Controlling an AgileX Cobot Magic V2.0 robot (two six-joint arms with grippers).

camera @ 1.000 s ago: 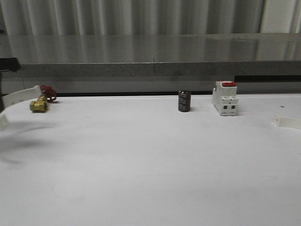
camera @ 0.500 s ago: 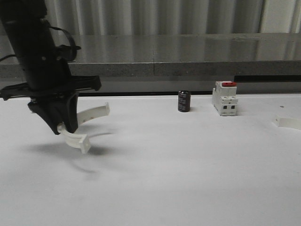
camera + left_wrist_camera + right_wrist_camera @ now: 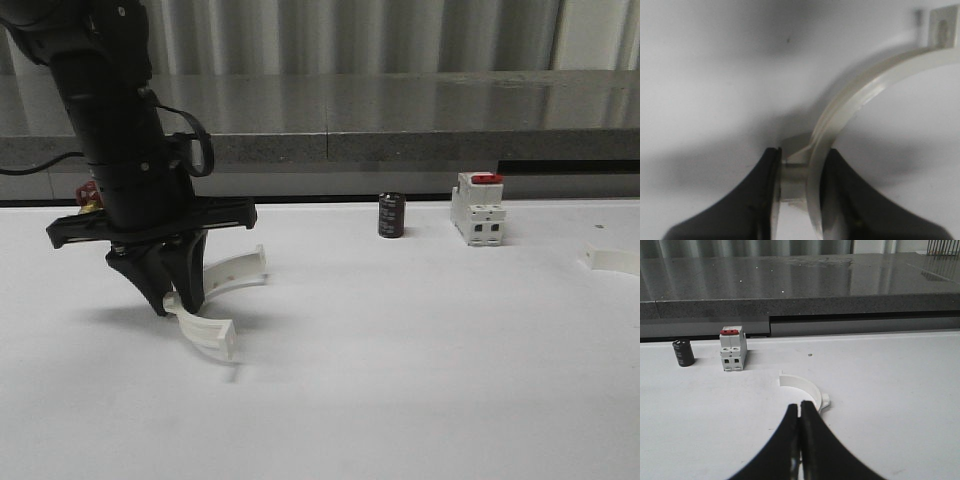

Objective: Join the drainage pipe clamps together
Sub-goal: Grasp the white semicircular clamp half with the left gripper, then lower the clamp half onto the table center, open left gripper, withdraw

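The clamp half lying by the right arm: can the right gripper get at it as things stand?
Probably yes. The right gripper is shut and empty, with bare table between it and the loose clamp half; it must open first.

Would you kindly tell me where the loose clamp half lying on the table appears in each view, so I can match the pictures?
Front view: the loose clamp half lies at the far right edge, to the right of the breaker.
Right wrist view: the loose clamp half lies just beyond the shut right gripper, nearer than the breaker.
Shared landmark: the white breaker with the red top.
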